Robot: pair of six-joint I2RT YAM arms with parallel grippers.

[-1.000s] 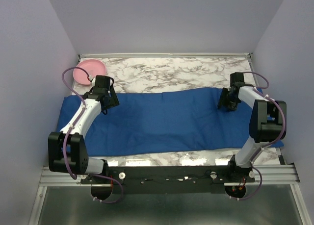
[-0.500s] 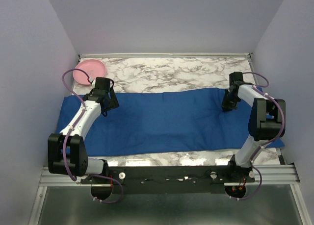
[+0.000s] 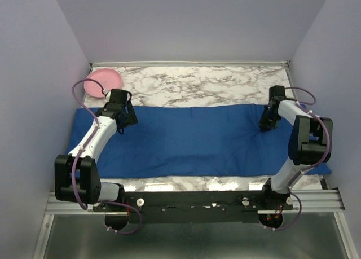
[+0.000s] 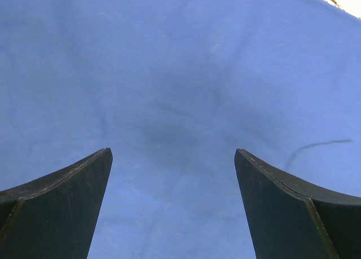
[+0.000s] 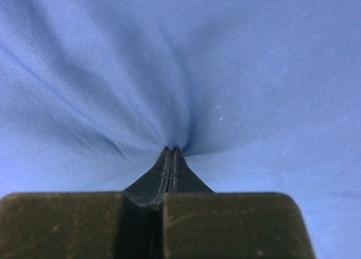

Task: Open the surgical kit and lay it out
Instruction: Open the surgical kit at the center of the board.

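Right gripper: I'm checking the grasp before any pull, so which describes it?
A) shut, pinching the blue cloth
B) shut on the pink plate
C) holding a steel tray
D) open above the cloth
A: in the right wrist view the right gripper has its fingers pressed together, and the blue cloth puckers into creases at their tips.

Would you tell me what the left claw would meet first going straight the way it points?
Most likely the blue cloth, which fills the view just ahead of the open left claw.
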